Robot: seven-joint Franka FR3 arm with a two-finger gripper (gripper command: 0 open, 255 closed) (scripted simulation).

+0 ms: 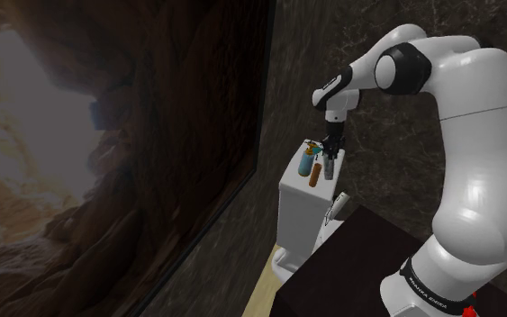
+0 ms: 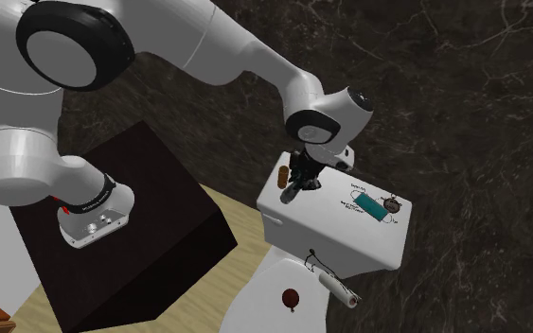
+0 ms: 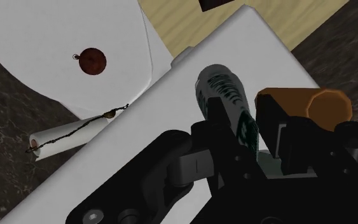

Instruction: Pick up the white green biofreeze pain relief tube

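Observation:
The white and green tube (image 3: pixel 225 86) lies on the white toilet tank lid (image 3: pixel 247 38), its capped end pointing past the fingertips. My black gripper (image 3: pixel 244 111) is down over it, the two fingers clasping its sides. In the second exterior view the gripper (image 2: pixel 295 189) sits at the lid's (image 2: pixel 340 236) left end. The shoulder view has the gripper (image 1: pixel 330 162) low on the tank top, with a grey tube (image 1: pixel 330 169) under it.
An orange-brown bottle (image 3: pixel 311 105) lies right beside one finger, also seen as the bottle (image 2: pixel 283 177). A teal item (image 2: pixel 370 206) rests farther along the lid. A paper roll (image 3: pixel 60 135) and a red knob (image 3: pixel 92 61) are below the tank. The dark stand (image 2: pixel 132 227) is close by.

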